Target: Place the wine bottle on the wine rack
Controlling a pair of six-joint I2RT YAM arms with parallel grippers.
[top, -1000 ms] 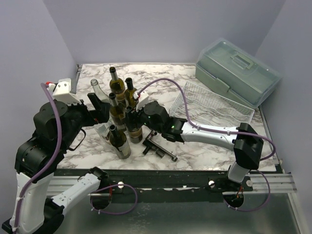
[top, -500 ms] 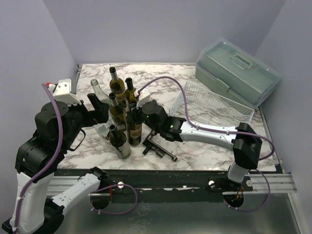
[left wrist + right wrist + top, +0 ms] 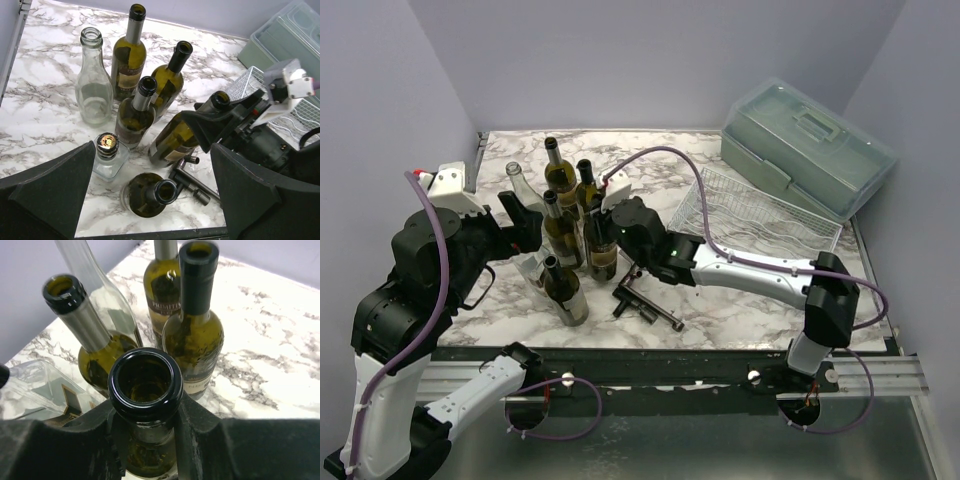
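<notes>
Near edge, centre: a dark metal tool [image 3: 646,305] lies flat on the tabletop. Left side: left gripper [image 3: 525,222], jaws spread wide, holding nothing. Centre: right gripper [image 3: 146,412] clamped on the neck of the green wine bottle [image 3: 172,142], which leans among the other bottles [image 3: 560,175]. Right side: the wine rack [image 3: 760,225], unloaded. Far right corner: a lidded plastic box [image 3: 805,145].

Glossy dark-green glass wine bottle [image 3: 172,142], shiny metal-wire wine rack [image 3: 760,222], polished marble-look table [image 3: 740,305], translucent smooth plastic box [image 3: 810,150]
</notes>
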